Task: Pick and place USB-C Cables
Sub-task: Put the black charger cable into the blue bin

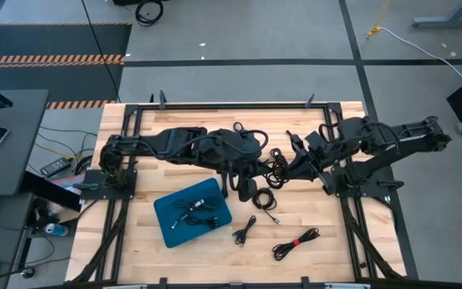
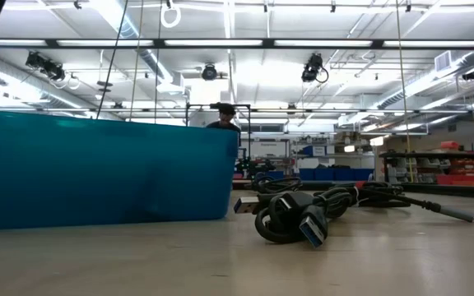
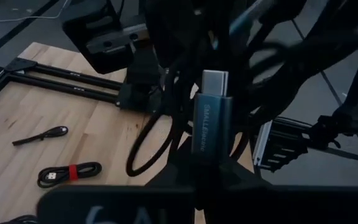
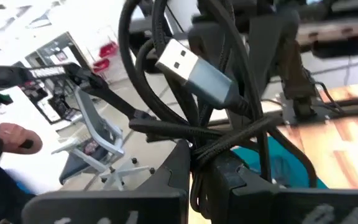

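**Fingers of both arms pinching cable, mid-worktop; tray only part filled**

High view: left gripper [image 1: 245, 186] hangs over the middle of the worktop [image 1: 327, 241], just beyond the far right corner of the blue tray [image 1: 164, 229]. Right gripper [image 1: 295, 164] sits close beside it. A tangle of black USB-C cable [image 1: 275, 171] runs between the two. Inside the tray, a small cluster of cables [image 1: 197, 213], a few at most; exact count not clear. Loose on the bare wood: one small coil [image 1: 266, 198] near the left gripper, one bundle [image 1: 245, 230] just beside the tray's right edge, one bundle with a red tie [image 1: 296, 242] further right.

Low view: tray wall fills the left; coiled cables lie on the wood beside it, plugs facing the camera. No gripper visible here.

Left wrist view: fingers pressed together on a grey-shelled plug [image 3: 214, 118] standing upright, cable looping behind. Red-tied bundle and a thin stray cable [image 3: 40, 134] lie on the wood below.

Right wrist view: fingers pinched on a crossing of braided strands [image 4: 229, 142]; a USB-A plug sticks out above.

Progress, as judged: early to middle. A few cables are binned, at least three wait on the worktop, and the held tangle likely needs separating before placement.
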You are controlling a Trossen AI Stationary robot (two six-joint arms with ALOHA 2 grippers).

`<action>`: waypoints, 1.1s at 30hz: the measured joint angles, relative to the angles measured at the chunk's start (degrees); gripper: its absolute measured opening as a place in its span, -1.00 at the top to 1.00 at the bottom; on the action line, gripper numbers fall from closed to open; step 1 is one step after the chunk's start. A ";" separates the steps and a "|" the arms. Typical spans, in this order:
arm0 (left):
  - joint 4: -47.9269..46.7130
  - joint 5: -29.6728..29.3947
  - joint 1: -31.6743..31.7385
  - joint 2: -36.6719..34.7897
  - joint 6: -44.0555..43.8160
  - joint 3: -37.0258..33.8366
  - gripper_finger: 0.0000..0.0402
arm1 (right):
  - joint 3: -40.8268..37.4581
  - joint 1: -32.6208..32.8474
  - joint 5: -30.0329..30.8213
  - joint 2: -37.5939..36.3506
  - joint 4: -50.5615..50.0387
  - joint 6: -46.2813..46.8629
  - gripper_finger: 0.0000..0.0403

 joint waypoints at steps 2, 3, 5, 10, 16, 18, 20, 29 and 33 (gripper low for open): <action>-0.01 0.01 -0.02 0.00 0.00 0.00 0.98 | 0.00 0.00 -0.11 0.00 1.69 -0.03 0.67; -0.21 -0.04 -0.03 0.02 0.03 0.00 0.98 | 0.00 0.01 -0.02 0.00 2.03 -0.07 0.57; -0.31 -0.08 -0.13 0.02 0.07 0.00 0.98 | 0.00 0.02 1.20 0.00 2.07 0.16 0.38; -0.50 -0.06 -0.14 0.02 0.15 0.00 0.98 | 0.00 0.00 2.22 0.00 0.38 2.28 -0.01; -1.22 -0.06 -0.13 0.02 0.15 0.00 0.98 | 0.00 -0.13 2.09 -1.42 -1.81 2.84 -0.20; -1.90 -0.06 -0.31 0.02 0.13 0.00 0.98 | 0.00 -0.38 2.26 -2.59 -4.12 2.99 -0.21; -2.22 -0.07 -0.51 0.02 0.10 0.00 0.98 | 0.00 -0.46 2.83 -3.87 -6.24 3.48 -0.22; -3.71 0.02 -1.50 -0.38 -0.05 0.00 0.98 | 0.00 -0.42 3.01 -10.04 -18.32 10.46 -0.22; -6.23 -0.56 -1.72 -1.23 -0.88 0.14 0.98 | 0.00 -0.42 2.03 -12.27 -18.83 12.92 -0.22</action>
